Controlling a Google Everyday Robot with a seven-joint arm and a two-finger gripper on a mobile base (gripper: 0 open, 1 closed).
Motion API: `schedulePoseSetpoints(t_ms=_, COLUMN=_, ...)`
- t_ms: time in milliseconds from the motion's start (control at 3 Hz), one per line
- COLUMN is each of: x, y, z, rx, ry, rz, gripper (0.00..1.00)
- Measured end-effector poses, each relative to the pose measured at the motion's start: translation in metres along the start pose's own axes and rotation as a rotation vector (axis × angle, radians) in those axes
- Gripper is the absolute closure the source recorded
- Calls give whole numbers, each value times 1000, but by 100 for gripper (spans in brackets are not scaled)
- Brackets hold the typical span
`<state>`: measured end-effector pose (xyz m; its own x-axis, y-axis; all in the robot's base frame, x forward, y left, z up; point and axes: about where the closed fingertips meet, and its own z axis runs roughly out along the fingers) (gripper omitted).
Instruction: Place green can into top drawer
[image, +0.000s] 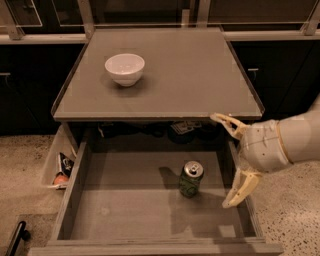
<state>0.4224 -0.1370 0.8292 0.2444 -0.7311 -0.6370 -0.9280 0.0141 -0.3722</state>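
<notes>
Toward the right of the open drawer's floor, the small green patterned drink can (191, 179) with its silver top and pull tab stands upright, its long axis vertical and its lid turned up to the camera. It rests on the bare bottom of the wide, shallow grey wooden top drawer (74, 192), nearer the right plank side than the left. Nothing leans on it.

Off to the can's right as the camera sees it, the cream-coloured two-finger gripper (223, 161) hangs about the drawer's right-hand plank, at the end of a thick pale arm that comes in from the right edge. Its two curved fingers (239, 186) are spread wide. One tip is up by the cabinet's front lip and the other down toward the drawer's front, so the gap between them faces leftward at the can. They pinch nothing and touch nothing that I can make out. The can sits near both tips but clearly apart from them, outside their span and not between them.

By my judgement the can is already where the task wants it, and what is left is for the gripper to come away. That move turns on the can lying just off the open mouth. A pull to the right or upward should clear it, while any sweep leftward could tip the upright can.

Up on the flat grey cabinet top (200, 70), a round white bowl (125, 67) sits well apart from the can and the gripper.
</notes>
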Motion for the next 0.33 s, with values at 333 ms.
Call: schedulePoseSetpoints(t_ms=333, x=-20, y=-10, z=-17, rx=-10, ry=-5, rz=-77, gripper=0)
